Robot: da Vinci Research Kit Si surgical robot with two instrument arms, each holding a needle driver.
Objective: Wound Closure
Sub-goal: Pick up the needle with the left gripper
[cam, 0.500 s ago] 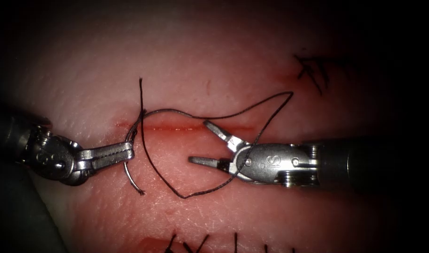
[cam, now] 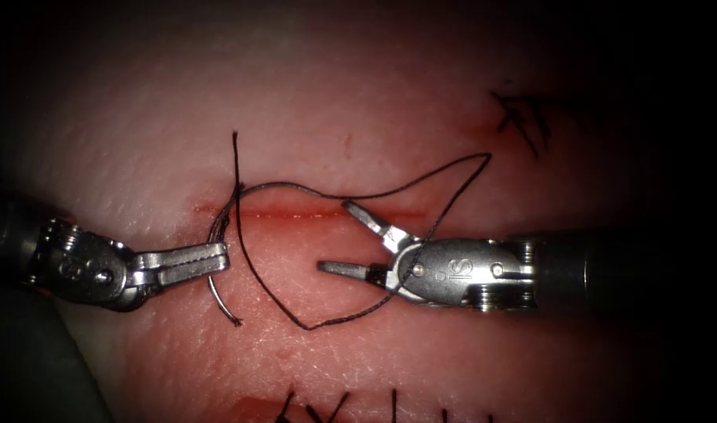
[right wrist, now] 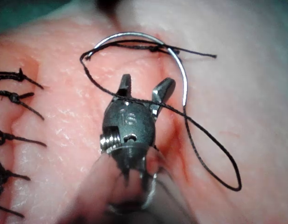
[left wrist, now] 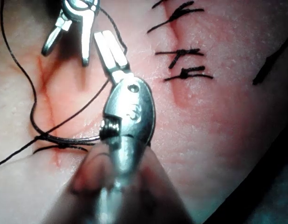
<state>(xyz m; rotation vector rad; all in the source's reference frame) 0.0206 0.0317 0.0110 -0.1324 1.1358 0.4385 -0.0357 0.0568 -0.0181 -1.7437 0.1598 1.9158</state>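
Note:
The cut (cam: 295, 213) runs across the tissue (cam: 358, 94) with red fluid along it. The curved needle (cam: 214, 298) lies over the cut's left end; I cannot tell whether its tip is in the tissue. It arcs beyond the right tool in the right wrist view (right wrist: 130, 33). My left tool (cam: 223, 255) crosses above the needle's middle, jaws shut with nothing between them (left wrist: 106, 39). My right tool (cam: 334, 236) sits just below the cut with jaws wide open (right wrist: 147, 80), holding nothing. Black thread (cam: 303, 327) loops below the cut and drapes over the right tool's wrist.
Finished black stitches sit at the lower edge (cam: 334, 407) and upper right (cam: 523, 117) of the endoscope view, and beside the tools in the wrist views (left wrist: 181, 60) (right wrist: 13, 98). A free thread tail (cam: 235, 149) stands above the cut's left end.
The left tool's jaws have slid slightly right and down over the needle. The right tool, needle and thread have barely moved.

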